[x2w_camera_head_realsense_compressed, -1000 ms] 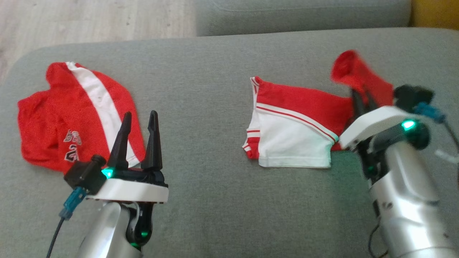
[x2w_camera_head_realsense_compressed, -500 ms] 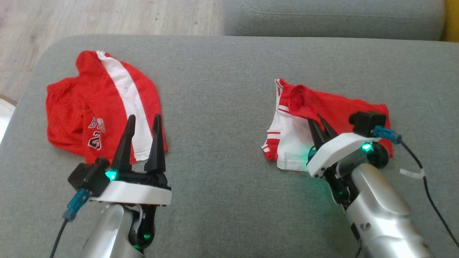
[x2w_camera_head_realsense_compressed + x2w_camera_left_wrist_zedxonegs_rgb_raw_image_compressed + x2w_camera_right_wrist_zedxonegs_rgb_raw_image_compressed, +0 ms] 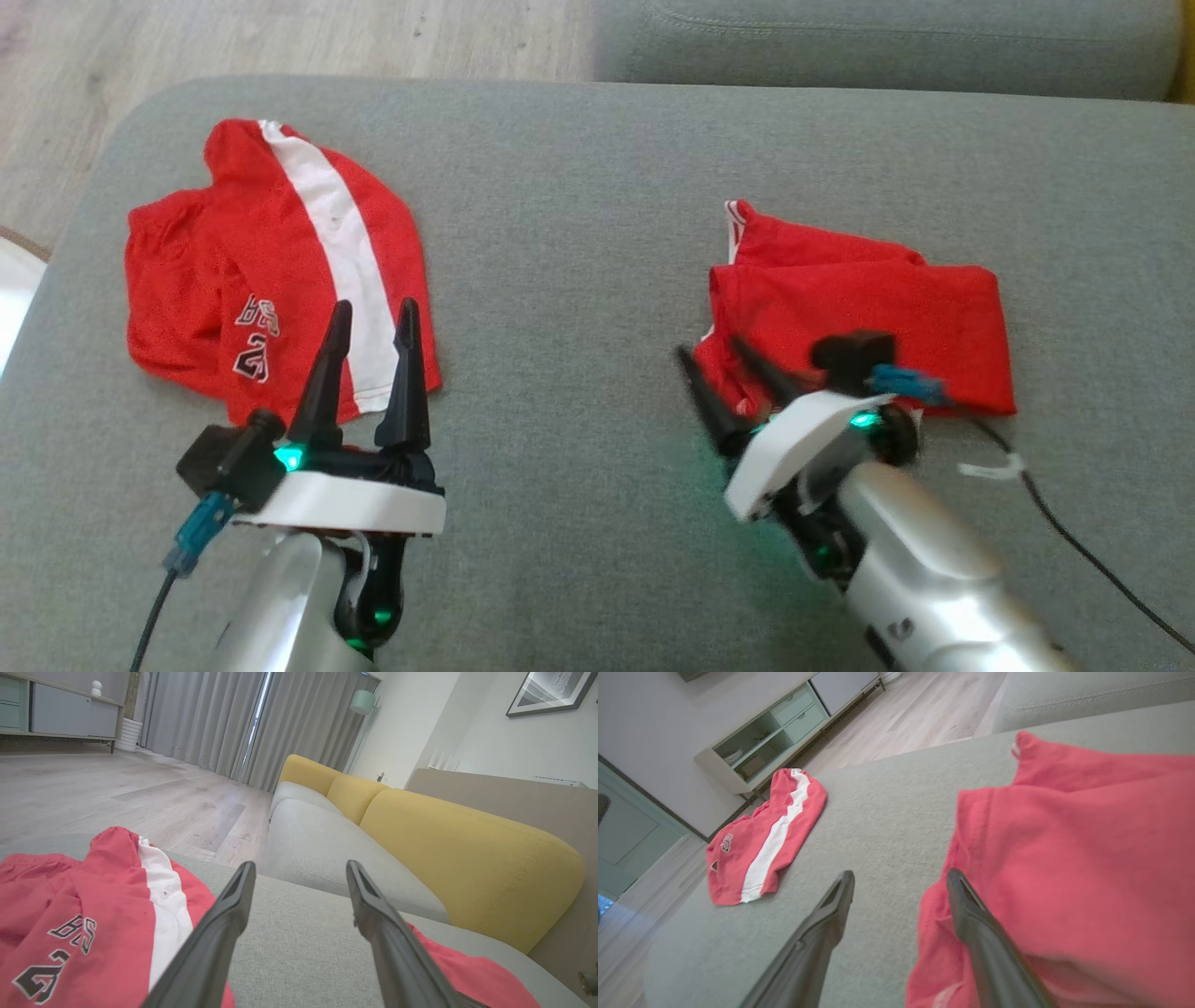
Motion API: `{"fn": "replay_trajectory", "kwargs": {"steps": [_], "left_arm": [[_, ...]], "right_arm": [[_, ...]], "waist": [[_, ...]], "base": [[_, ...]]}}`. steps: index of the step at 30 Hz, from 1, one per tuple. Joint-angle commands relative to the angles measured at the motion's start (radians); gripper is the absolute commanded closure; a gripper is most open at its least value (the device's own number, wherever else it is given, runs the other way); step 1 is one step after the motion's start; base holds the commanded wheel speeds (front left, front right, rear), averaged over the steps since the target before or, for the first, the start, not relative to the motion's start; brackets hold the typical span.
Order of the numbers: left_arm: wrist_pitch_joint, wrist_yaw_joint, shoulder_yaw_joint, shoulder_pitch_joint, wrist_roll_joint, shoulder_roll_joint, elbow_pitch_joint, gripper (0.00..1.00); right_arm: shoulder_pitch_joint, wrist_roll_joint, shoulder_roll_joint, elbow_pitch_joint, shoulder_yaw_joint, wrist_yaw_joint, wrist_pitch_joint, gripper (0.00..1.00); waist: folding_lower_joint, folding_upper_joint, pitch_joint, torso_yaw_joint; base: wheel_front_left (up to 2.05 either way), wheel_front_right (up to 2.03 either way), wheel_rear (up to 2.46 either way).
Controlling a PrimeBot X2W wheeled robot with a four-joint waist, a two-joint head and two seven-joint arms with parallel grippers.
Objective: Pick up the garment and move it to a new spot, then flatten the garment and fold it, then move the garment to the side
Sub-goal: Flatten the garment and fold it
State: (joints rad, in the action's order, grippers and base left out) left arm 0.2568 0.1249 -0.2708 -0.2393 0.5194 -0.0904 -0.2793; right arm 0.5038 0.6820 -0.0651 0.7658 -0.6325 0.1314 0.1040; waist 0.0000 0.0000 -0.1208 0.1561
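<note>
The garment (image 3: 868,308) lies folded on the grey sofa cushion (image 3: 579,280), red side up, with a strip of white trim at its far left corner. My right gripper (image 3: 709,347) stands open at the garment's near left edge. In the right wrist view, one finger (image 3: 971,914) lies over the fabric's edge (image 3: 1064,849) and the other over bare cushion, with nothing in the right gripper (image 3: 900,873). My left gripper (image 3: 375,305) is open and empty beside a second red garment with a white stripe (image 3: 271,271).
The striped red garment (image 3: 93,905) has dark lettering and lies near the cushion's left end, by the wooden floor (image 3: 280,37). Another grey seat (image 3: 878,42) adjoins at the back. Yellow back cushions (image 3: 467,858) line the sofa. A cabinet (image 3: 775,732) stands beyond.
My right gripper carried the garment's right part over to the left, covering the white panel, then opened and let go. The left arm stayed put. The camera shifted.
</note>
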Motion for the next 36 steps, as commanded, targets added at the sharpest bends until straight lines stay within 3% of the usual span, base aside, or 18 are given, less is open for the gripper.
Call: {"fn": "replay_trajectory", "kwargs": {"steps": [1, 5, 8, 12, 16, 20, 26, 36], "left_arm": [[0.005, 0.006, 0.033, -0.034, 0.008, -0.008, 0.028, 0.0], [0.005, 0.006, 0.038, -0.032, 0.007, -0.005, 0.026, 0.0], [0.005, 0.006, 0.044, -0.029, 0.005, -0.004, 0.03, 0.0], [0.005, 0.006, 0.064, -0.022, -0.005, 0.0, 0.043, 0.0], [0.005, 0.006, 0.08, -0.012, -0.03, 0.007, 0.057, 0.0], [0.005, 0.006, 0.096, -0.002, -0.072, 0.012, 0.073, 0.0], [0.005, 0.006, 0.131, 0.03, -0.165, 0.025, 0.093, 0.0], [0.005, 0.006, 0.142, 0.079, -0.206, 0.039, 0.103, 0.0]], "right_arm": [[0.032, 0.007, 0.015, -0.035, -0.021, -0.001, 0.001, 0.0], [0.037, 0.048, 0.015, -0.075, -0.093, -0.001, -0.01, 0.0], [0.062, 0.022, 0.015, -0.071, -0.081, -0.001, 0.03, 0.0], [0.103, -0.097, 0.012, -0.026, 0.025, -0.001, 0.114, 0.0], [0.1, -0.236, -0.032, -0.045, 0.174, -0.001, 0.152, 0.0], [0.032, -0.358, -0.058, -0.157, 0.354, -0.001, 0.157, 0.0], [-0.148, -0.501, -0.023, -0.34, 0.551, -0.001, 0.157, 0.0], [-0.27, -0.542, 0.014, -0.431, 0.62, -0.001, 0.158, 0.0]], "waist": [[0.0, 0.0, 0.001, -0.004], [0.0, 0.0, 0.009, -0.028], [0.0, 0.0, 0.014, -0.05], [0.0, 0.0, 0.019, -0.083], [0.0, 0.0, 0.021, -0.11], [0.0, 0.0, 0.021, -0.129], [0.0, 0.0, 0.025, -0.142], [0.0, 0.0, 0.02, -0.143]], "base": [[0.0, 0.0, 0.0], [0.0, 0.0, 0.0], [0.0, 0.0, 0.0], [0.0, 0.0, 0.0], [0.0, 0.0, 0.0], [0.0, 0.0, 0.0], [0.0, 0.0, 0.0], [0.0, 0.0, 0.0]]}}
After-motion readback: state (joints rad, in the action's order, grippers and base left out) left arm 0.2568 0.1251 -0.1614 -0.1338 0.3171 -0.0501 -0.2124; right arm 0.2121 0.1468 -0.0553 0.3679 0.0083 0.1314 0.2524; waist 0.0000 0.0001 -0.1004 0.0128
